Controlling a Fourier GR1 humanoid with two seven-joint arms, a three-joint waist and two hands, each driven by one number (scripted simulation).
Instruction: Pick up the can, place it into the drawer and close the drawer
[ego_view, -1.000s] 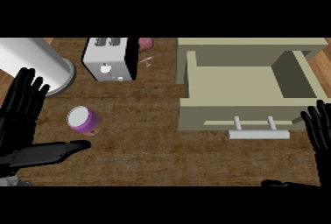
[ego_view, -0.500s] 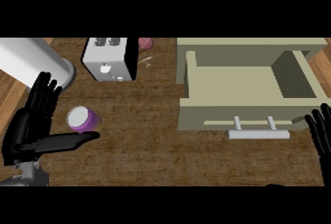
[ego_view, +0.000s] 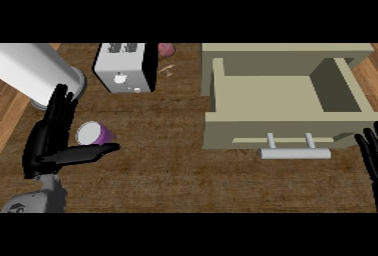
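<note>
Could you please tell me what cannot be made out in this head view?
- Right hand: mostly cut off by the right edge.
- Can: whether the left hand touches it cannot be told.
- Pink thing: cut off by the top edge, beside the toaster.
- White cylinder: cut by the left edge.

can (ego_view: 94, 133) left, before toaster (ego_view: 125, 67) | open drawer (ego_view: 284, 110) right
</note>
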